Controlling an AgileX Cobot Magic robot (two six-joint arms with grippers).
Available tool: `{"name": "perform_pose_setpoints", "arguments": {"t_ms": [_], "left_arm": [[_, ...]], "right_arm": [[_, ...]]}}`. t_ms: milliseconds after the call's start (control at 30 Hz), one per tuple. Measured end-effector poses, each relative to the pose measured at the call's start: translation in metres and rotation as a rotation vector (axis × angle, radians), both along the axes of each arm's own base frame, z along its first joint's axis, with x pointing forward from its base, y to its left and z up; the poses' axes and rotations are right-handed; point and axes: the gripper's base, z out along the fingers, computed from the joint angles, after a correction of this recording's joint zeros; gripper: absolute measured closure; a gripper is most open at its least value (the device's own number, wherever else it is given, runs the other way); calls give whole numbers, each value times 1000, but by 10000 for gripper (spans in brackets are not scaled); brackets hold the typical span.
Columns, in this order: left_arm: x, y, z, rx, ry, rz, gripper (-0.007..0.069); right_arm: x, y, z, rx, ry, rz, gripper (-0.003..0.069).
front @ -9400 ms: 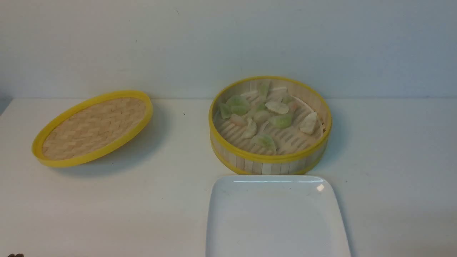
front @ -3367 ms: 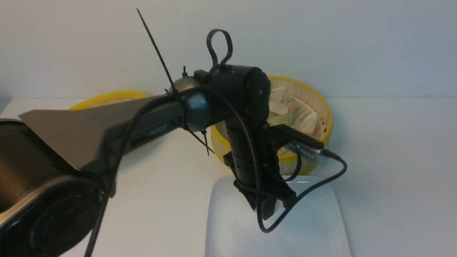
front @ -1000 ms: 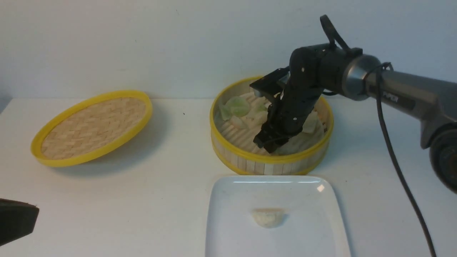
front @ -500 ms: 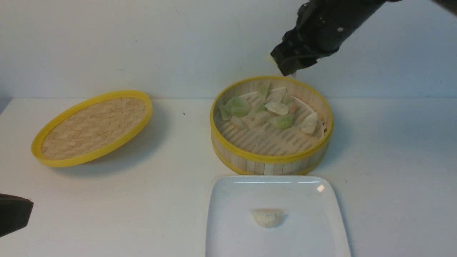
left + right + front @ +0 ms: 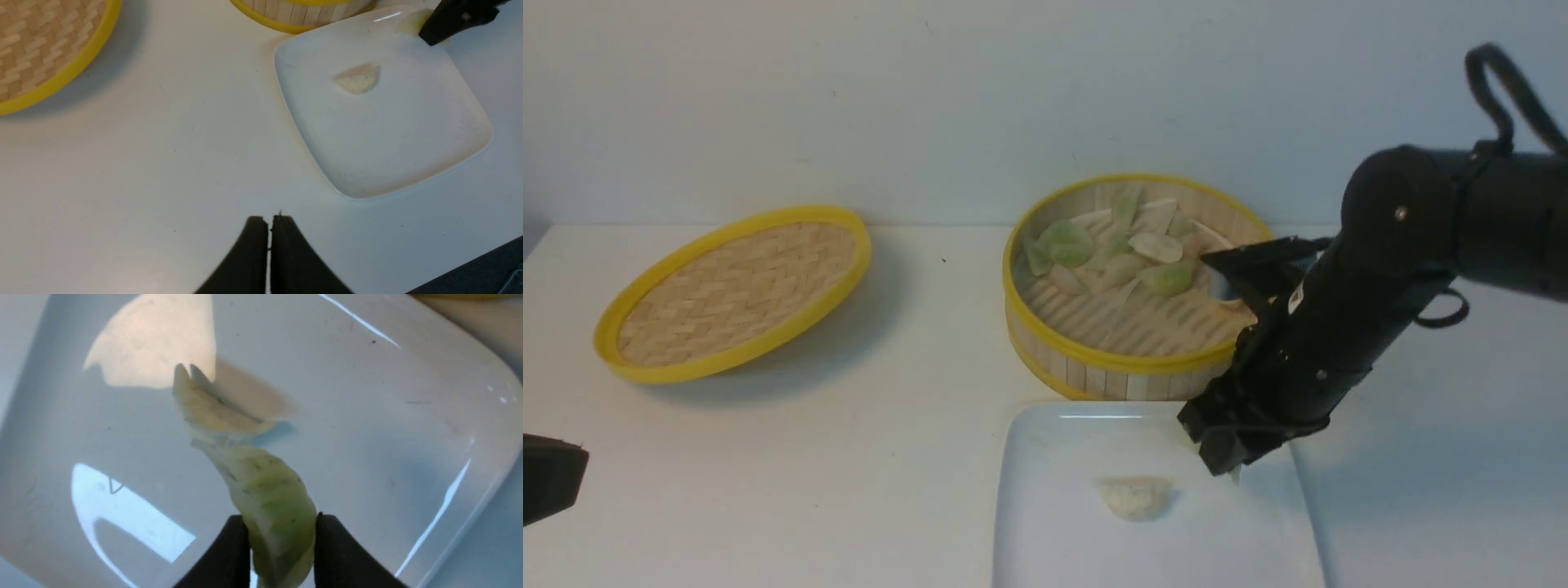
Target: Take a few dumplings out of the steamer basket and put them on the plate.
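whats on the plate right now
One whitish dumpling lies on the plate. The right gripper holds a pale green dumpling above the far right corner; whether its tip touches the plate is unclear. The gripper covers that corner in the front view.

Steamer basket: yellow rims, pale wood slats. Dumplings inside: pale green, whitish-pink, translucent. Plate: glossy white. Plated dumpling: off-white, speckled. Gripped dumpling: pale yellow-green, faint dark flecks. Right gripper: black. Lid: tan herringbone weave, yellow rim. Table: white.
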Motion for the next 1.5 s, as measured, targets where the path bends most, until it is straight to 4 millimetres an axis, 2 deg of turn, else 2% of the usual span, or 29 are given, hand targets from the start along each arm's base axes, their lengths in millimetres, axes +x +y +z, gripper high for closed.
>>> {"name": "perform_pose_setpoints", "arguments": {"t_ms": [133,267,400,467,567,600,700,767,800,833,900,933,967,1033,1100,1133,1167,1233,1300,1333,1367,1467,1500], "left_arm": [[0,0,0,1,-1,0,626],[0,0,0,2,-1,1,626],[0,0,0,2,-1,1,626],[0,0,0,2,-1,1,626],[1,0,1,-5,-10,0,626],[1,0,1,-5,-10,0,626],[9,-8,7,-71,-95,-12,626],[13,-12,10,-99,-132,-17,626],[15,-14,11,-109,-146,-19,626],[18,-16,12,-118,-157,-22,626],[22,-20,12,-126,-167,-24,626],[23,-20,12,-126,-168,-24,626],[26,-23,11,-124,-167,-25,626],[30,-26,10,-118,-161,-26,626],[34,-30,8,-109,-149,-26,626],[36,-31,7,-103,-143,-27,626],[39,-34,5,-96,-134,-27,626],[44,-38,2,-82,-117,-28,626],[47,-41,-1,-71,-105,-28,626],[51,-44,-3,-62,-95,-30,626],[51,-44,-3,-60,-94,-30,626],[58,-50,-9,-37,-70,-33,626],[60,-51,-9,-35,-69,-34,626]], "right_arm": [[7,3,-21,-2,15,-21,466],[10,5,-34,-13,36,-26,398],[15,6,-31,-15,24,-21,282],[17,7,-26,-14,27,-13,265],[15,9,7,-14,76,32,268],[14,9,7,-16,83,34,268],[10,8,60,38,-19,36,378],[-1,3,94,77,-104,31,445],[-8,-1,109,94,-141,31,477],[-23,-8,136,125,-211,34,533],[-45,-18,166,158,-294,34,593],[-50,-21,173,167,-316,33,613],[-75,-33,199,198,-398,29,644],[-108,-51,223,235,-510,18,664],[-140,-68,238,271,-632,3,671],[-149,-73,241,286,-677,-4,671],[-171,-85,244,311,-763,-18,672],[-200,-102,240,353,-893,-43,672],[-220,-113,234,387,-996,-64,672],[-236,-123,225,414,-1079,-83,673],[-242,-126,220,419,-1097,-86,673],[-288,-152,184,579,-1355,-176,673],[-292,-155,181,610,-1396,-193,673]]}}
